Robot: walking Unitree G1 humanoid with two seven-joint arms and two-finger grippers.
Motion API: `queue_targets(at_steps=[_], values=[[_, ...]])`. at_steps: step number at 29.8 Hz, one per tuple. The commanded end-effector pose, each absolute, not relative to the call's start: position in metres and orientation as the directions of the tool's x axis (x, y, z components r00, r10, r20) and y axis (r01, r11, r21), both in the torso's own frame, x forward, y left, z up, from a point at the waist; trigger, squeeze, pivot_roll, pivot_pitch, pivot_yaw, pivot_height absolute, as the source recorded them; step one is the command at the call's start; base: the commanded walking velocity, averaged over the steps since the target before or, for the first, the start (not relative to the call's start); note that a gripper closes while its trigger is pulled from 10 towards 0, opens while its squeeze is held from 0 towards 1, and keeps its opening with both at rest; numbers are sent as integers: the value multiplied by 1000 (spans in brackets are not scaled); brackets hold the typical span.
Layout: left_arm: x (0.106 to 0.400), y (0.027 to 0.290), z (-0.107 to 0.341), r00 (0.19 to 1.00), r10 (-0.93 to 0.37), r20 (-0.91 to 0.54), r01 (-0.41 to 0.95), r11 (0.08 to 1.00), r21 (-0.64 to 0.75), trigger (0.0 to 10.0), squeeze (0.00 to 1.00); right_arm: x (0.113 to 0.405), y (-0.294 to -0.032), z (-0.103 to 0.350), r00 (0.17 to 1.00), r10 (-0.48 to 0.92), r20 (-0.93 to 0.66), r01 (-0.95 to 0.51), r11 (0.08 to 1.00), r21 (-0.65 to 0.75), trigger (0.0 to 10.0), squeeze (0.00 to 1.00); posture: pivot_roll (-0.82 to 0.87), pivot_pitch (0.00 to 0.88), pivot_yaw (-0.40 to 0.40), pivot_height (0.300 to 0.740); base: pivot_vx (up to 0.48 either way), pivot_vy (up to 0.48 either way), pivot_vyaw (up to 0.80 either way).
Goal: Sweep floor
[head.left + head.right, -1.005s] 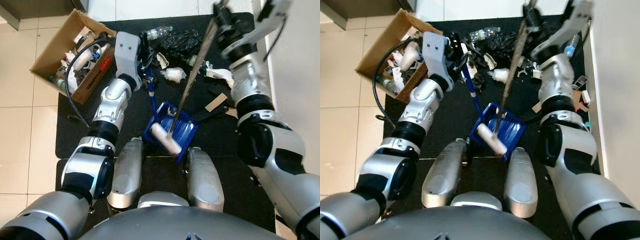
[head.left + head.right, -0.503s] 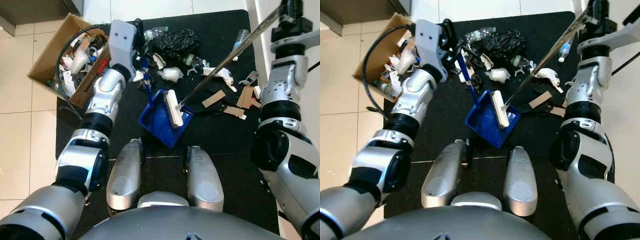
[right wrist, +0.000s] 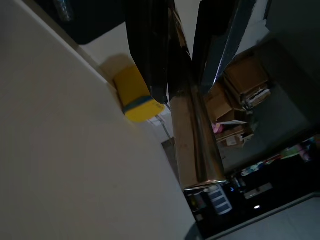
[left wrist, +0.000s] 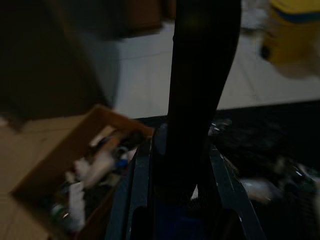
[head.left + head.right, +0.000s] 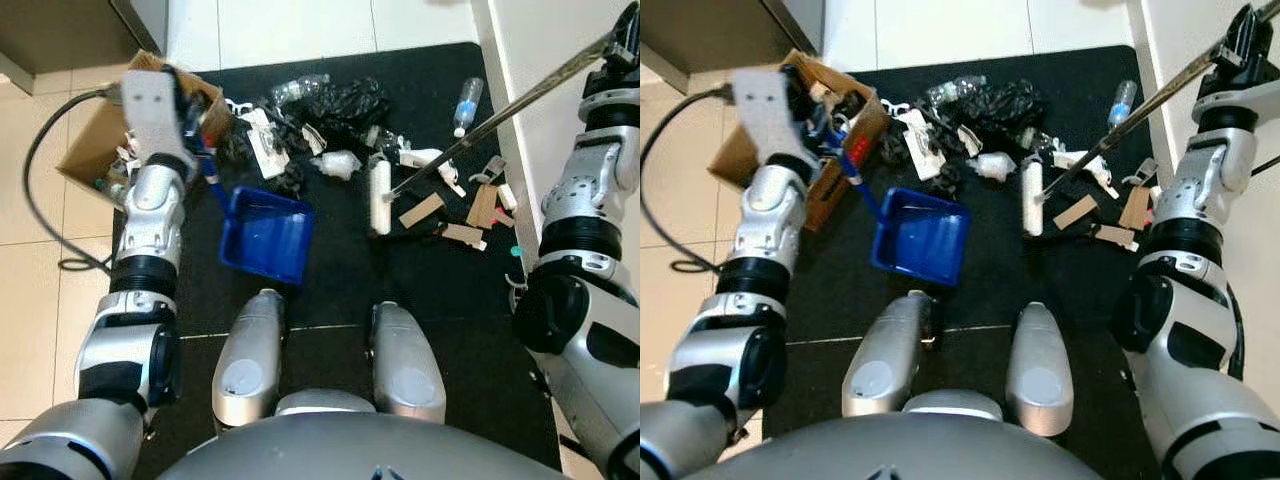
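Two claws clamped: left claw [image 5: 812,112] on dustpan [image 5: 922,236] handle, right claw [image 5: 1242,33] on broom [image 5: 1033,199] pole.

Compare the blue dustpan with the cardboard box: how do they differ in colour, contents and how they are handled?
The blue dustpan is bright blue plastic; the cardboard box is brown. The dustpan's tray looks bare, while the box is crammed with rubbish. The left gripper holds the dustpan's handle; the box stands untouched. Both sit at the black mat's left side.
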State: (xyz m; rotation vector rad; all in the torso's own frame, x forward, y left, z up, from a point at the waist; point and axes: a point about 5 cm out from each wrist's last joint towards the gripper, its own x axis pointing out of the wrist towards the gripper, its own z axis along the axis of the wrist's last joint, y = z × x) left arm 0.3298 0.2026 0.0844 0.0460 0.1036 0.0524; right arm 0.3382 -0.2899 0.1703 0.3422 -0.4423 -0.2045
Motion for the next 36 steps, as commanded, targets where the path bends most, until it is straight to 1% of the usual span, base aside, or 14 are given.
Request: queue_targets(at_steps=[1,9,10,11,12,13,16,17,19,22,27,31,34,36], values=[[324,204,76,989,81,-121,-76,996,41,10000,0,338,-289,169,883,-271,383,122,921,370,10000,0,98,40,41,740,0,0,0],[305,164,44,981,41,-187,-50,998,-43,10000,0,343,-274,163,909,-227,350,104,936,336,10000,0,76,34,32,740,0,0,0],[300,151,41,981,-37,-190,25,997,-68,10000,0,343,-273,162,911,-224,346,104,937,333,10000,0,67,35,36,740,0,0,0],[300,151,41,981,-37,-190,25,997,-68,10000,0,343,-273,162,911,-224,346,104,937,333,10000,0,67,35,36,740,0,0,0],[294,139,39,973,-132,-188,118,990,-83,10000,0,342,-273,161,912,-224,344,105,937,332,10000,0,66,35,37,740,0,0,0],[294,139,39,973,-132,-188,118,990,-83,10000,0,342,-273,161,912,-224,344,105,937,332,10000,0,66,35,37,740,0,0,0],[275,119,34,894,-400,-202,388,916,-98,10000,0,339,-275,157,915,-229,333,114,937,330,10000,0,66,38,40,740,0,0,0],[275,119,34,894,-400,-202,388,916,-98,10000,0,339,-275,157,915,-229,333,114,937,330,10000,0,66,38,40,740,0,0,0],[266,121,34,819,-525,-231,519,850,-93,10000,0,338,-276,155,916,-232,327,119,937,330,10000,0,65,40,44,740,0,0,0],[261,130,37,761,-598,-253,594,798,-98,10000,0,337,-276,154,918,-233,323,122,937,328,10000,0,70,42,46,740,0,0,0],[253,143,42,685,-665,-298,659,740,-135,10000,0,337,-276,154,919,-233,319,124,937,328,10000,0,76,42,46,740,0,0,0],[250,148,40,667,-669,-328,665,733,-143,10000,0,338,-275,153,920,-232,316,123,937,328,10000,0,77,43,44,740,0,0,0],[256,154,38,716,-604,-350,609,786,-108,10000,0,338,-274,153,921,-229,314,122,937,327,10000,0,75,43,43,740,0,0,0],[270,158,41,810,-482,-335,494,868,-53,10000,0,338,-274,153,921,-228,315,121,938,326,10000,0,75,43,42,740,0,0,0]])
